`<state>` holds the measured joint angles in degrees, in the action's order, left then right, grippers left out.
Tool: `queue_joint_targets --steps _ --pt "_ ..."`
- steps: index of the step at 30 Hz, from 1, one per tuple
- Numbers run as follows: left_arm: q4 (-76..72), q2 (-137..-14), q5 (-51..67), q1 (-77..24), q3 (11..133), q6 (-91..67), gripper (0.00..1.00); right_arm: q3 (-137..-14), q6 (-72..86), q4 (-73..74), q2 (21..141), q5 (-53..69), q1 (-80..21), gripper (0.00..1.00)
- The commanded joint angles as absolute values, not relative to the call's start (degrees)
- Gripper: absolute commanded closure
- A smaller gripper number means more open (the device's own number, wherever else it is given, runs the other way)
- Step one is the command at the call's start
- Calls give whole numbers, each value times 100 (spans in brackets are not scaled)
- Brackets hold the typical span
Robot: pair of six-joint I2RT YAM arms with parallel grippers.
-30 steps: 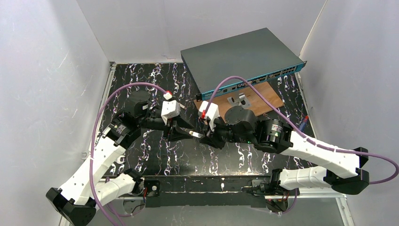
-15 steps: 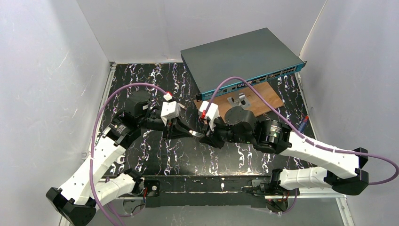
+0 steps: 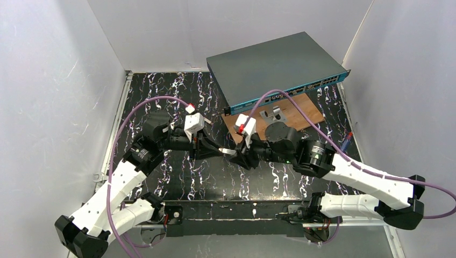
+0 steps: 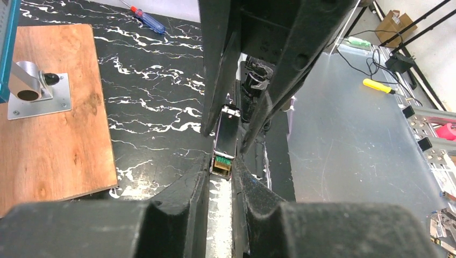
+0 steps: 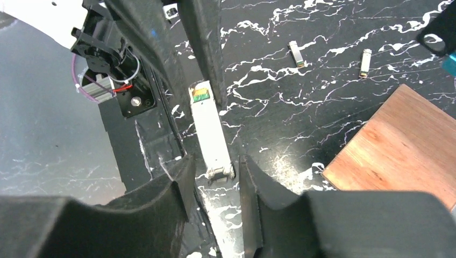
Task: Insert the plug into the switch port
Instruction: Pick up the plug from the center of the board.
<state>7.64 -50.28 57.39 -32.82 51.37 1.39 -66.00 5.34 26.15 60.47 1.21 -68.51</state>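
Silver plug (image 4: 226, 134), over mid desk (image 3: 161, 97), is pinched at its green-tipped end by left end effector (image 4: 220, 167). Slightly spread, right end effector (image 5: 215, 164) brackets the opposite end. At one o'clock, well apart, lies the switch (image 3: 271, 64).

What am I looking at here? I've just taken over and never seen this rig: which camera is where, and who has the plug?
Two robot arms are bolted at the near edge of the table. The wide picture looks down from above and behind them; the other two come from a camera on each wrist, looking along that arm's fingers. On the marbled top sit the grey switch, a wooden board with a metal bracket, a screwdriver and two spare plugs. The left arm's fingers are closed on the green end of a metal plug; the right arm's fingers stand open around its other end, a gap each side.
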Motion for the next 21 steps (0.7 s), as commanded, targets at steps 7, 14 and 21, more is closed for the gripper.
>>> queue_joint_targets --steps 7,14,21 --pt "-589 -4837 5680 -3317 4682 -1334 100 -5712 20 1317 4913 -106 -6829 46" --pt "-796 -4809 5744 -3320 4654 -1632 100 -5795 -242 1180 4963 132 -6829 44" --pt "-809 -4845 5809 -3321 4702 -1757 100 -5956 -340 1053 5067 202 -6829 48"
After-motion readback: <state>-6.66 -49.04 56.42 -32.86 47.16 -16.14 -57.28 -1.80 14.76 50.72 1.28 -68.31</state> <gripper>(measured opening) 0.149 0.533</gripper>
